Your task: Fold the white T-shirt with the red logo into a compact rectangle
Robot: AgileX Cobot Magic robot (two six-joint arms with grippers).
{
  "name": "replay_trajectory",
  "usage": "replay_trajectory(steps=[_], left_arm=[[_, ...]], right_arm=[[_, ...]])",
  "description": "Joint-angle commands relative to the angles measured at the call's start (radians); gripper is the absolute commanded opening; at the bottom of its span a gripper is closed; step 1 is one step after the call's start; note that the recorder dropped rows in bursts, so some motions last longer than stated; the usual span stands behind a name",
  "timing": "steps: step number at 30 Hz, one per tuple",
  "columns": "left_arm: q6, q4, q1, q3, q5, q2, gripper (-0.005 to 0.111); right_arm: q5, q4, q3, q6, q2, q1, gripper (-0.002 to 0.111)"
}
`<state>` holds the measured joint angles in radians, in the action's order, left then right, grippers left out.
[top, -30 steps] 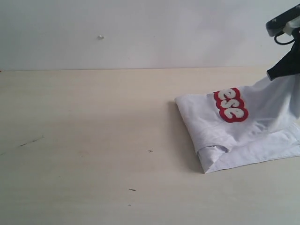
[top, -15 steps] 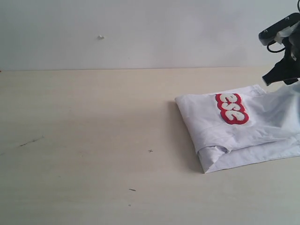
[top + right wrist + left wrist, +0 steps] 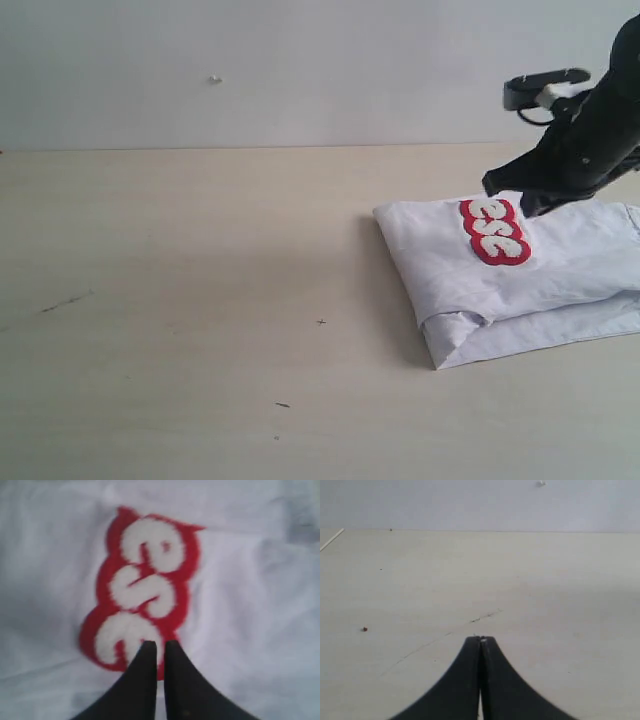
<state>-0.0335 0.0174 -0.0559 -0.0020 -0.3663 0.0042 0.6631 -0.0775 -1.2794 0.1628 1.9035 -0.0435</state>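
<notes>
Atop folded white T-shirt (image 3: 570, 255), red logo (image 3: 493, 231)

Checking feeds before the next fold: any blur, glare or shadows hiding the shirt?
Right wrist view: blurred, the red logo soft-edged but recognisable. Exterior view: sharp, evenly lit, no glare; the white T-shirt runs off the frame edge, faint shadow beside its fold. Left wrist view: clear, no shirt in it.

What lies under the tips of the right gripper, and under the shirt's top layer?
Under the right gripper lies the red logo on the white T-shirt. Lower folded layers show only at the shirt's edge; what lies between them is covered.
</notes>
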Motion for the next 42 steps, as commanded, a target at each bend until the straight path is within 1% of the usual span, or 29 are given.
replay_trajectory(steps=[1, 5, 12, 15, 19, 21, 22, 23, 24, 25, 26, 27, 29, 30, 32, 34, 36, 40, 42], left_arm=[[0.004, 0.000, -0.006, 0.002, 0.012, -0.004, 0.000], [0.004, 0.000, -0.006, 0.002, 0.012, -0.004, 0.000], [0.004, 0.000, -0.006, 0.002, 0.012, -0.004, 0.000], [0.004, 0.000, -0.006, 0.002, 0.012, -0.004, 0.000], [0.004, 0.000, -0.006, 0.002, 0.012, -0.004, 0.000], [0.004, 0.000, -0.006, 0.002, 0.012, -0.004, 0.000], [0.004, 0.000, -0.006, 0.002, 0.012, -0.004, 0.000], [0.004, 0.000, -0.006, 0.002, 0.012, -0.004, 0.000], [0.004, 0.000, -0.006, 0.002, 0.012, -0.004, 0.000], [0.004, 0.000, -0.006, 0.002, 0.012, -0.004, 0.000], [0.004, 0.000, -0.006, 0.002, 0.012, -0.004, 0.000], [0.004, 0.000, -0.006, 0.002, 0.012, -0.004, 0.000], [0.004, 0.000, -0.006, 0.002, 0.012, -0.004, 0.000], [0.004, 0.000, -0.006, 0.002, 0.012, -0.004, 0.000], [0.004, 0.000, -0.006, 0.002, 0.012, -0.004, 0.000], [0.004, 0.000, -0.006, 0.002, 0.012, -0.004, 0.000], [0.004, 0.000, -0.006, 0.002, 0.012, -0.004, 0.000], [0.004, 0.000, -0.006, 0.002, 0.012, -0.004, 0.000], [0.004, 0.000, -0.006, 0.002, 0.012, -0.004, 0.000]], right_arm=[[0.024, -0.145, 0.034, 0.148, 0.075, 0.052, 0.000], [0.022, -0.147, 0.046, 0.148, 0.132, 0.122, 0.000], [0.017, -0.180, 0.046, 0.148, 0.139, 0.265, 0.000], [0.012, -0.168, 0.036, 0.148, 0.137, 0.280, 0.000], [-0.021, -0.103, 0.017, 0.077, 0.092, 0.269, 0.000], [-0.058, -0.032, 0.017, 0.007, 0.060, 0.264, 0.000], [-0.090, 0.077, 0.017, -0.107, 0.038, 0.264, 0.000], [-0.100, 0.132, 0.017, -0.172, 0.036, 0.264, 0.000], [-0.109, 0.279, 0.017, -0.346, 0.046, 0.264, 0.000], [-0.109, 0.332, 0.017, -0.407, 0.055, 0.264, 0.000], [-0.090, 0.425, 0.017, -0.515, 0.088, 0.264, 0.000], [-0.082, 0.438, 0.017, -0.537, 0.103, 0.264, 0.000], [-0.079, 0.367, 0.017, -0.496, 0.159, 0.264, 0.000], [-0.090, 0.281, 0.017, -0.413, 0.188, 0.269, 0.000], [-0.102, 0.165, 0.017, -0.319, 0.222, 0.276, 0.000], [-0.110, 0.005, 0.017, -0.196, 0.264, 0.288, 0.000], [-0.110, -0.077, 0.017, -0.117, 0.277, 0.313, 0.000], [-0.108, -0.087, 0.016, -0.083, 0.275, 0.376, 0.000], [-0.106, -0.089, 0.016, -0.079, 0.270, 0.385, 0.000]])
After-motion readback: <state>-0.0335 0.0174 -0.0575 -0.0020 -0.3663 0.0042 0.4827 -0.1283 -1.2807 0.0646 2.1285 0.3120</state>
